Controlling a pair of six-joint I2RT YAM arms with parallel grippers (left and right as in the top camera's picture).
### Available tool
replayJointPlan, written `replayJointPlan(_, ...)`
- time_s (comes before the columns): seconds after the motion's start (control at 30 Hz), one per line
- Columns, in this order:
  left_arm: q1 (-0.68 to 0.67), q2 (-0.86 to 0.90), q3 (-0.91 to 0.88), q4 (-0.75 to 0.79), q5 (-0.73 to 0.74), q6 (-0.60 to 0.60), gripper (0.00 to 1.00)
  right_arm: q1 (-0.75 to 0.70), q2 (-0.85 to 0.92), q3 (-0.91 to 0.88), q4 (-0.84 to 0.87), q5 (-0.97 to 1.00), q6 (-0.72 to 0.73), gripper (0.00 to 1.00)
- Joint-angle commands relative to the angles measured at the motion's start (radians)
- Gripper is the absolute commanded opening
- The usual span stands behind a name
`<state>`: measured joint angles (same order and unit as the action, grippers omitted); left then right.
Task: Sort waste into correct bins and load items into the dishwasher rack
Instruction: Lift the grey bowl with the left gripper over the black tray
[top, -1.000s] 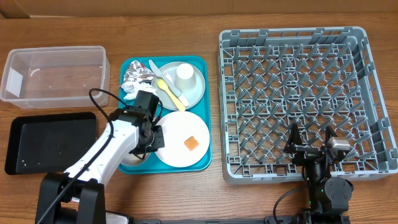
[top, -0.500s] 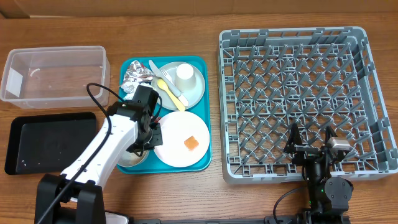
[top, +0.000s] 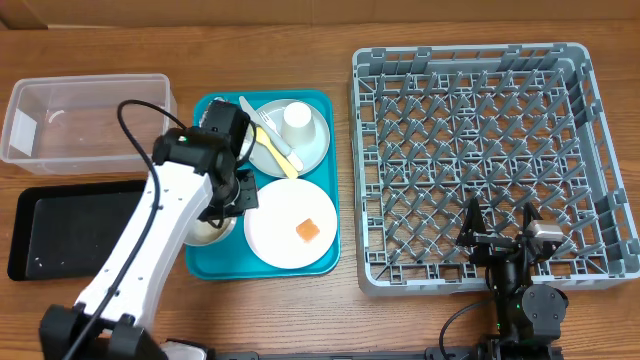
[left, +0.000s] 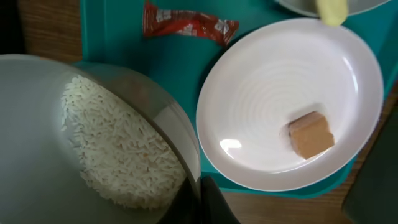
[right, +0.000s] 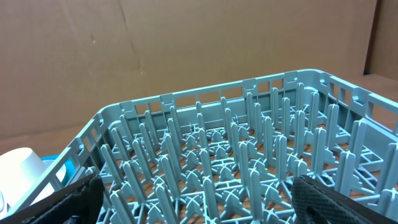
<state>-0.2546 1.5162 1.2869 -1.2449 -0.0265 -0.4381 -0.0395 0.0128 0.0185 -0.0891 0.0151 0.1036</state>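
Observation:
My left gripper (top: 228, 212) (left: 202, 199) is shut on the rim of a small metal bowl (top: 204, 233) (left: 37, 180) with loose white rice (left: 118, 146) in it, at the left edge of the teal tray (top: 332, 185). A white plate (top: 285, 225) (left: 292, 81) beside it carries an orange food cube (top: 307, 229) (left: 311, 135). A red packet (left: 186, 26) lies on the tray. The grey-green plate (top: 315, 148) holds a white cup (top: 297, 118) and a yellow spoon (top: 272, 146). My arm hides the foil ball and the napkin. My right gripper (top: 498, 240) (right: 199, 199) is open over the front of the dishwasher rack (top: 480, 70) (right: 205, 124).
A clear plastic tub (top: 90, 95) stands at the far left. A black tray (top: 80, 225) lies in front of it. Pale cutlery (top: 246, 105) lies at the far side of the teal tray.
My left arm has risen and swung toward the far side, taking the bowl of rice a little away from the front edge. The right arm has not moved.

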Motion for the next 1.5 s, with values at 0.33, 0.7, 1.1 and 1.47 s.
replayJointPlan(0.33, 0.338, -0.264, 0.055, -0.013, 0.0, -0.003, 0.04, -0.003, -0.01, -0.01, 0.006, 0.009, -0.007, 1.0)
replayJointPlan(0.7, 0.679, -0.26, 0.039, 0.092, 0.225, 0.073, 0.04, -0.003, -0.01, -0.01, 0.006, 0.009, -0.007, 1.0)
replayJointPlan(1.1, 0.851, -0.259, -0.137, 0.294, 0.403, 0.137, 0.04, -0.003, -0.01, -0.01, 0.006, 0.009, -0.007, 1.0)
replayJointPlan(1.47, 0.903, -0.198, -0.237, 0.442, 0.54, 0.209, 0.04, -0.003, -0.01, -0.01, 0.006, 0.009, -0.007, 1.0)
